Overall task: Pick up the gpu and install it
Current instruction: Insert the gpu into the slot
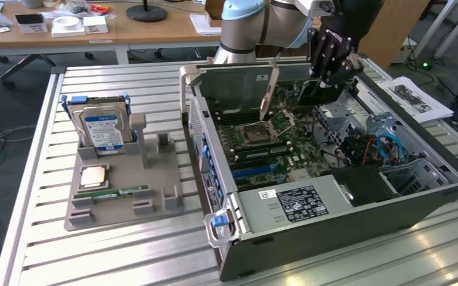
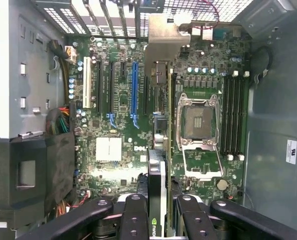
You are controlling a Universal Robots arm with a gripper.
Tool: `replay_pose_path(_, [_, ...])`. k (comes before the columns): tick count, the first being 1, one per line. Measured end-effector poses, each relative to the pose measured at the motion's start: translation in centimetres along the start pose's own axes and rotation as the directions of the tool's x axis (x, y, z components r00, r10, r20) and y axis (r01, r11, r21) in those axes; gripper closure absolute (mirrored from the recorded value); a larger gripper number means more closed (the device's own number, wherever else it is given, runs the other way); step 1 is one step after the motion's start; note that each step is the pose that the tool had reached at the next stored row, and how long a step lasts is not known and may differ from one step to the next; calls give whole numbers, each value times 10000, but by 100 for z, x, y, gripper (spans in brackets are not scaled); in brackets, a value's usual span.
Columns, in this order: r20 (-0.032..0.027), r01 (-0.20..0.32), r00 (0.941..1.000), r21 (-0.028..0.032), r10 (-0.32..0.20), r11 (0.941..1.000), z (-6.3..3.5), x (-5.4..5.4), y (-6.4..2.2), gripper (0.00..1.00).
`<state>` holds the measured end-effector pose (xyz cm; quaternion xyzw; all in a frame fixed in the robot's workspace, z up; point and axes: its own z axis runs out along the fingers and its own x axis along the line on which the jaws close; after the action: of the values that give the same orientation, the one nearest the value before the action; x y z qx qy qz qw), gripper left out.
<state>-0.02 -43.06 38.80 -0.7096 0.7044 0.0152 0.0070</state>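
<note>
Pincer (image 2: 158,200) is closed on the gpu (image 2: 157,165), gripping it near one end. The card is standing on edge between my fingers, its top edge facing the wrist camera. It is hanging inside the open case (image 1: 333,238), above the motherboard (image 2: 123,107). Its silvery bracket (image 2: 161,37) is at the far end, near the rear slot openings (image 2: 103,17). The case is lying on its side on the slatted surface (image 1: 133,256).

I am reading this step as seating the card in its slot. Whether the lower edge is touching a connector is hidden beneath the card, so I cannot tell.

What I judge is mattering here:
- Line: in the wrist view the card is running parallel to the blue slot (image 2: 134,90), between it and the CPU socket (image 2: 196,125). The card is covering its own target, so I am going by its neighbours, not a direct sighting.
- Bracket: it needs to slide down flush against the rear wall without catching a slot cover.
- Upright: any lean would probably be jamming the edge connector, so the travel should be straight down and slow.
- Grip point: I am holding one end, so pressing may be tipping the bracket end upward. Even pressure is called for.
- Risk: the open socket sits just beside the card and should be given room.
</note>
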Motion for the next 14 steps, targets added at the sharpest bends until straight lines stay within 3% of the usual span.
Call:
replay_pose_path(5, [1,-1,10000,1,1,10000,-2,69,1,73])
replay_pose_path(14, [1,1,10000,3,-1,10000,44,72,0,73])
